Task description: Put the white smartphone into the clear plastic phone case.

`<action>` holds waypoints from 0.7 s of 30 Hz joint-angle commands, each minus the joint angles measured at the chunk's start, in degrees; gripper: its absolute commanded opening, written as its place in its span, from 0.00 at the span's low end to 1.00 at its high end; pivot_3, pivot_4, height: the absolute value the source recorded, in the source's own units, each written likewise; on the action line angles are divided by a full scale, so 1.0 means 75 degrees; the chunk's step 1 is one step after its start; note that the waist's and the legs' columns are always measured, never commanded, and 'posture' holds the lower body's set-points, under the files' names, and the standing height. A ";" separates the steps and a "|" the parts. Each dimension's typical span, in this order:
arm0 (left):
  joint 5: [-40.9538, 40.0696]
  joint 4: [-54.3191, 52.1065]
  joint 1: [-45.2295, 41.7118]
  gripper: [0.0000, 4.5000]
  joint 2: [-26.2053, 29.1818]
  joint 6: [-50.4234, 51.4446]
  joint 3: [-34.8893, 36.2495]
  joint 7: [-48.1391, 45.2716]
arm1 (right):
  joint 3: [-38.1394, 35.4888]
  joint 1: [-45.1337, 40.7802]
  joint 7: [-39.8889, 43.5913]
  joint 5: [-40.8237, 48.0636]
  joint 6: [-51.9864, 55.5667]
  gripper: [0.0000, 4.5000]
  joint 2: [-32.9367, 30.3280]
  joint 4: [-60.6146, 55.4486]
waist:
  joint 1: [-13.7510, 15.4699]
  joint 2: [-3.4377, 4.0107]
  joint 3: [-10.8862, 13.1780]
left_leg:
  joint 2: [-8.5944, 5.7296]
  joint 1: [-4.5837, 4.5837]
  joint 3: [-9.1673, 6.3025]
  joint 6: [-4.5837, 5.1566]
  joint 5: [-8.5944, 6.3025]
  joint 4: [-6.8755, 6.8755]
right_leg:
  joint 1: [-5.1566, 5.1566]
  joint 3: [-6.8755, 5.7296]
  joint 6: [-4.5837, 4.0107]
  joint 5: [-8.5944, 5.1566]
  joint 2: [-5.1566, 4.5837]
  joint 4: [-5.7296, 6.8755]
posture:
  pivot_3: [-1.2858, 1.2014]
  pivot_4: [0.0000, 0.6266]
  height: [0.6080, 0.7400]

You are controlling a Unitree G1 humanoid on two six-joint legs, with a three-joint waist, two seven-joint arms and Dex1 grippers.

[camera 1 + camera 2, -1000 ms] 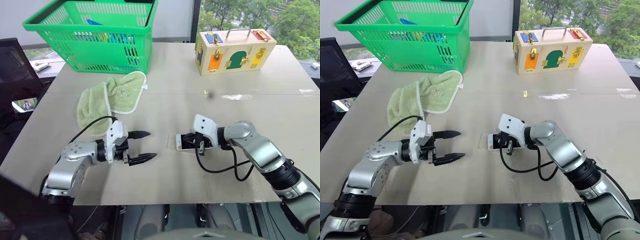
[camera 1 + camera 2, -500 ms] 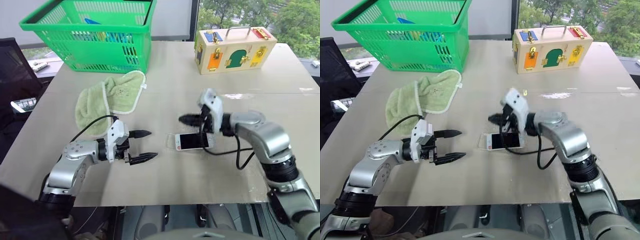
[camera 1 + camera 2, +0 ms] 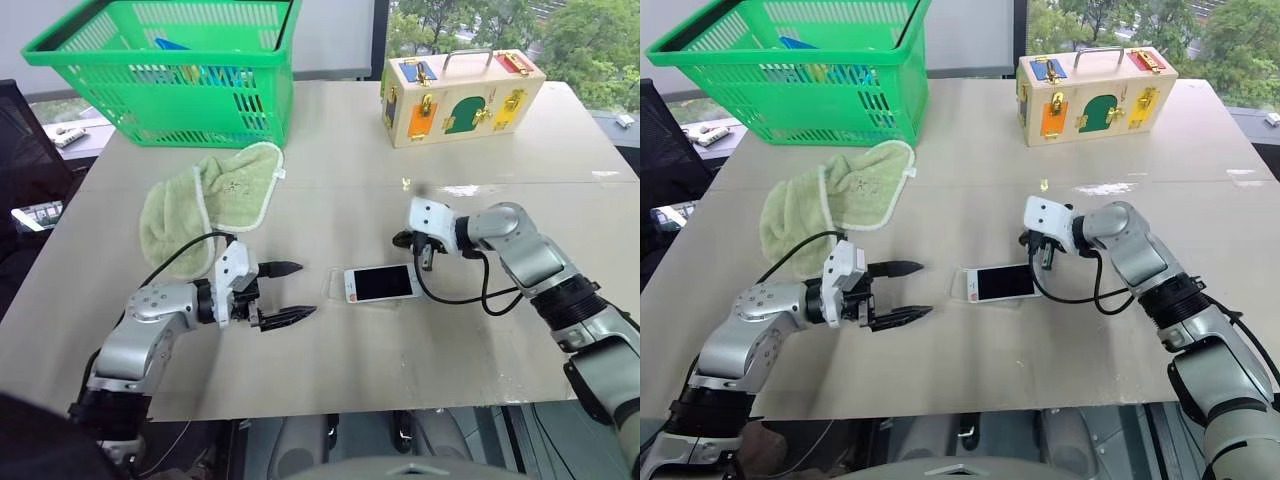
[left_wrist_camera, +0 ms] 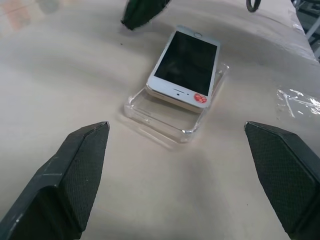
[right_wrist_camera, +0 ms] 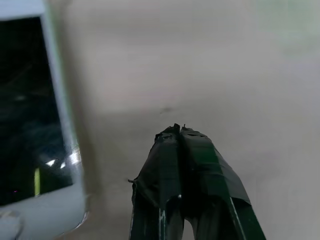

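The white smartphone (image 3: 380, 283) lies screen up near the middle of the table. It rests partly in the clear plastic phone case (image 4: 161, 116), one end raised on the case's rim, and the case's empty end sticks out toward my left gripper. My left gripper (image 3: 303, 290) is open, level with the table, a short way left of the case, pointing at it; its fingers (image 4: 75, 175) frame the phone. My right gripper (image 3: 402, 241) is shut with nothing in it, its tip (image 5: 175, 131) low over the table just beyond the phone's right end, apart from it.
A green basket (image 3: 170, 70) stands at the back left with a pale green towel (image 3: 205, 200) in front of it. A wooden lock box (image 3: 462, 97) sits at the back right. A black cable (image 3: 450, 297) loops from my right wrist onto the table beside the phone.
My right gripper came off the phone, rose, and came back down just beyond its right end. The phone stays on the case. The left arm kept still.
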 commanded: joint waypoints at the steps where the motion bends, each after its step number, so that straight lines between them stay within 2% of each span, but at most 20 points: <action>1: -0.0145 -0.0412 0.0131 1.00 0.0100 -0.0041 0.0267 0.0051 | -0.0229 0.0069 0.0664 0.0288 -0.0174 0.01 -0.0101 -0.0321 | 0.0004 0.0000 0.0000 | 0.0002 0.0000 -0.0001 0.0000 0.0000 0.0000 | 0.0000 0.0000 0.0001 0.0000 0.0000 0.0000 | 0.52 0.24 1.00; 9: -0.0145 -0.0371 0.0133 1.00 0.0092 -0.0065 0.0228 0.0092 | -0.0376 0.0364 0.1427 0.0596 0.0022 0.01 -0.0358 -0.0903 | 0.0011 0.0000 0.0000 | 0.0011 0.0008 -0.0003 -0.0002 0.0000 0.0000 | 0.0004 0.0000 -0.0001 0.0000 -0.0002 0.0001 | 0.52 0.24 1.00; 21: -0.0103 -0.0169 -0.0052 1.00 0.0088 -0.0093 0.0155 -0.0034 | -0.0658 0.0600 0.1404 0.0768 0.0412 0.01 -0.0403 -0.1488 | 0.0016 0.0000 0.0000 | 0.0009 0.0008 -0.0002 -0.0003 0.0001 0.0000 | 0.0004 0.0000 -0.0001 0.0000 -0.0002 0.0003 | 0.52 0.24 1.00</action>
